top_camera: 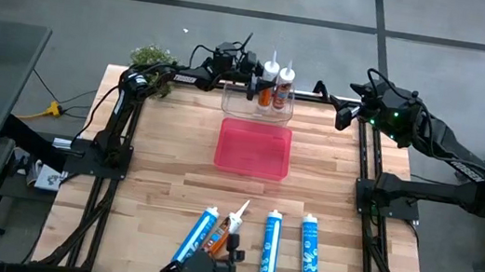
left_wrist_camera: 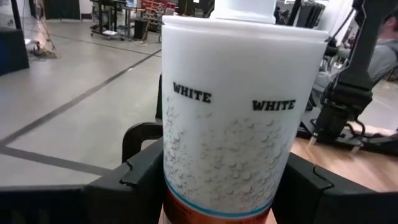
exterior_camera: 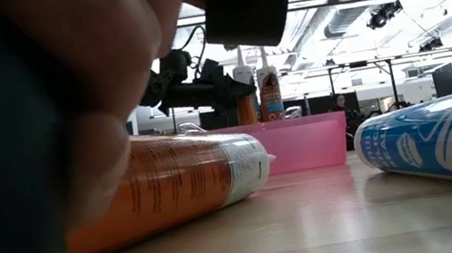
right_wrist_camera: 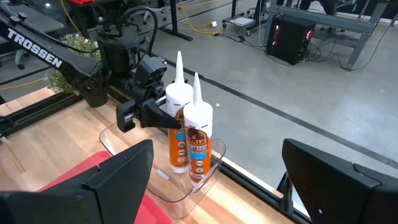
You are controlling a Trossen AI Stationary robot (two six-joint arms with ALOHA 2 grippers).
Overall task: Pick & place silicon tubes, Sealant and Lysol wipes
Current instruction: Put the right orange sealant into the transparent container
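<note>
Left gripper (right_wrist_camera: 163,116): my fingers are clamped on one white-and-orange sealant tube (right_wrist_camera: 176,124), held upright in the clear bin (top_camera: 257,102)
Right gripper (top_camera: 344,113): jaws spread wide, holding nothing, at the table's far right edge
Clear bin: two upright tubes, side by side
Pink tray (top_camera: 253,147): just beside the clear bin
Front tubes (top_camera: 268,246): four lying flat

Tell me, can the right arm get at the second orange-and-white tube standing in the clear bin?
Probably yes. The right tool is open beside the clear bin, with nothing between. The left tool grips only the other tube, leaving the nearer tube free.
</note>
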